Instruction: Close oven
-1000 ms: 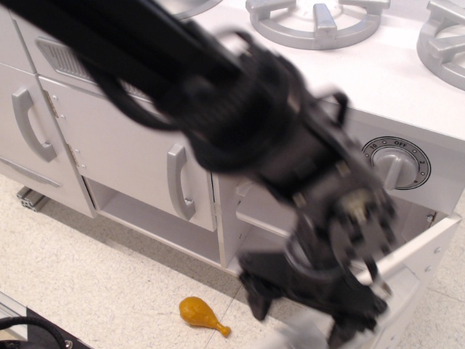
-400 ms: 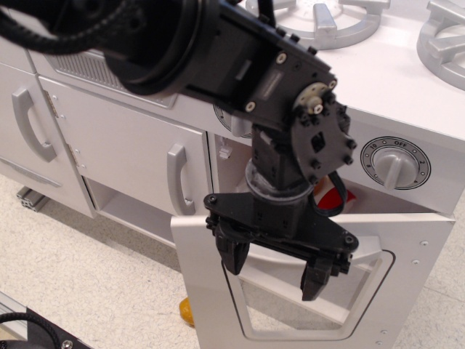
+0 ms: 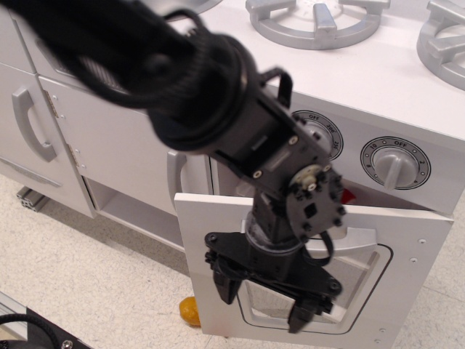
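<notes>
- White toy-kitchen oven [image 3: 407,240], at the right of the unit, has its big windowed door tilted ajar below grey dials [image 3: 394,163].
- Black tool [image 3: 265,297] spread wide, empty, in front of the door's window.
- Yellow toy [image 3: 189,311] peeks from behind the door's lower left corner.

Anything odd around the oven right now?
A yellow toy piece lies on the floor, mostly hidden behind the lower left corner of the oven door. The door itself stands ajar, a gap showing along its top.
</notes>
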Controlling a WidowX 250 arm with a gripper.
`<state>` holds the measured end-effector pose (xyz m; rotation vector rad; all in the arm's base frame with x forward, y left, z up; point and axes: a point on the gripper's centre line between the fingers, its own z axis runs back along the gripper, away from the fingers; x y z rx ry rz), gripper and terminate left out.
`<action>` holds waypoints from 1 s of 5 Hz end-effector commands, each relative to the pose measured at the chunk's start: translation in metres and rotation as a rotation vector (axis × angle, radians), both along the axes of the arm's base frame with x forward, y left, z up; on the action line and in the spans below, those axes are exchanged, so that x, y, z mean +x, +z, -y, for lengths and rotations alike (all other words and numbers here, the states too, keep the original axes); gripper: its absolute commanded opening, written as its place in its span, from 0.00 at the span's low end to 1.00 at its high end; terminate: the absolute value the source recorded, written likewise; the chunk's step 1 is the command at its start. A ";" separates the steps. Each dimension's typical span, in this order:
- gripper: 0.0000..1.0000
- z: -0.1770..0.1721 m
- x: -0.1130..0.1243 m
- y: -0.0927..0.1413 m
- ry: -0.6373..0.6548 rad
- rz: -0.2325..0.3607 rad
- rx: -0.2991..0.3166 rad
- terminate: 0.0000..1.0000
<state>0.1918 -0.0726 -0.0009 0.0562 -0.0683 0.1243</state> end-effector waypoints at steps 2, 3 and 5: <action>1.00 -0.012 0.058 -0.005 0.113 0.090 -0.067 0.00; 1.00 -0.006 0.065 -0.003 0.113 0.094 -0.070 0.00; 1.00 -0.004 0.087 0.005 0.136 0.145 -0.135 0.00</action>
